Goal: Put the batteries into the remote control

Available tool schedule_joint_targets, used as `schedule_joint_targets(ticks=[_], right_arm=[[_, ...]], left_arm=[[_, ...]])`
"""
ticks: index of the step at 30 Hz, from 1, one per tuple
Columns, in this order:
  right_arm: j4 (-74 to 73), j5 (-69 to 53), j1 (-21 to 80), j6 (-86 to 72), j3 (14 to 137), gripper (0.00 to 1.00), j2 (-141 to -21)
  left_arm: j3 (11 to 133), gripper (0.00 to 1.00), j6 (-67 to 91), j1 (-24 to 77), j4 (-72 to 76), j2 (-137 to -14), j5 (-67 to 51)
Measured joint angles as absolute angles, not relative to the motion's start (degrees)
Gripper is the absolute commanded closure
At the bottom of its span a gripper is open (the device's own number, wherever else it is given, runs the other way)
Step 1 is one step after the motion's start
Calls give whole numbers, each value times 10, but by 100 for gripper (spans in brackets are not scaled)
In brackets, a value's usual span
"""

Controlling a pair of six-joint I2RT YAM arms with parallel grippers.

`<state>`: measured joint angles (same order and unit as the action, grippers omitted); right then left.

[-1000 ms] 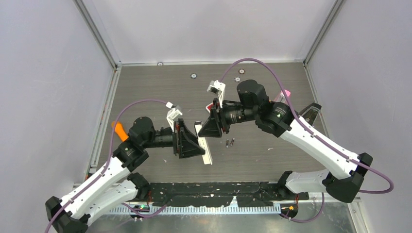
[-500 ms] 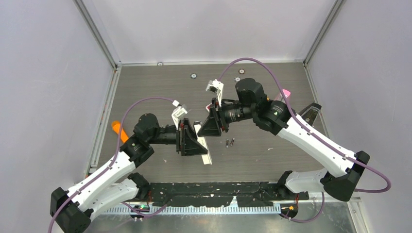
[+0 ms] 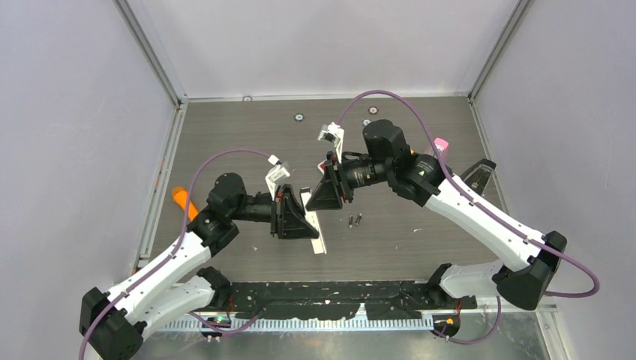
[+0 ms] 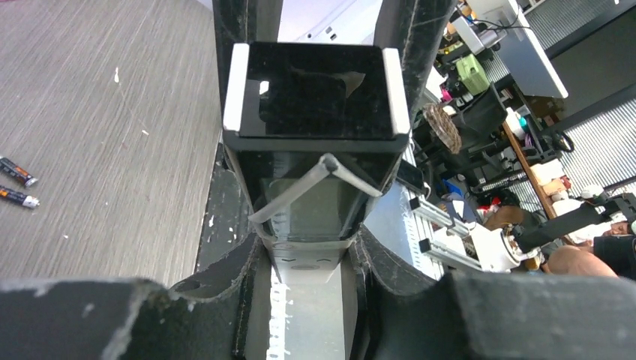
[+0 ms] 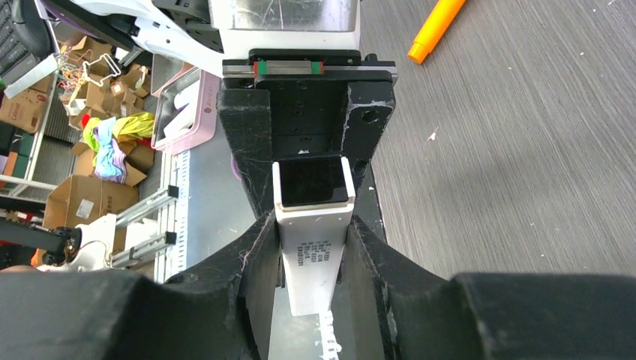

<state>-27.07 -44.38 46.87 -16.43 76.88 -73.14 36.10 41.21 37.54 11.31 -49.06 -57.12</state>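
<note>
Mostly hidden remote [image 3: 319, 238], left claw [image 4: 311, 247], right claw [image 5: 313, 225], two batteries [image 3: 355, 220]

The remote control [image 3: 320, 245] is a long, slim white bar held above the table [image 3: 405, 232], slanting, its far end pinched in the right gripper [image 3: 310, 201] and its near part in the left gripper [image 3: 309, 225]. One face carries a small printed label; one end shows a dark recess between white walls. 2 batteries [image 3: 354, 220], dark with orange-red tips, lie side by side just right of it, apart
</note>
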Motion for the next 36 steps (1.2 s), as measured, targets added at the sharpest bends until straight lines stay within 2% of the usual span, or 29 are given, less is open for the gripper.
schedule_joint_targets(ticks=[1,2,3,5,7,13,17,23,29,36], right_arm=[[-269,-444,468,-165,766,46,-733],[-266,-442,467,-165,762,39,-733],[-262,-438,467,-165,757,27,-733],[-248,-420,468,-168,742,17,-732],[-236,-385,469,-167,715,12,-730],[-177,-256,470,-178,567,10,-697],[-140,-183,470,-204,473,15,-677],[-107,-110,470,-243,401,18,-675],[-93,-131,470,-250,395,17,-646],[-24,-210,506,-275,394,14,-568]], left_arm=[[361,100,409,375,110,-493,-570],[361,100,404,375,104,-494,-567],[361,100,400,373,96,-494,-560],[361,100,391,369,79,-497,-535],[359,100,385,360,64,-502,-508],[323,100,380,328,38,-539,-415],[302,100,374,326,13,-588,-357],[291,100,368,325,-4,-617,-310],[290,100,365,325,8,-579,-325],[281,100,397,325,130,-488,-457]])
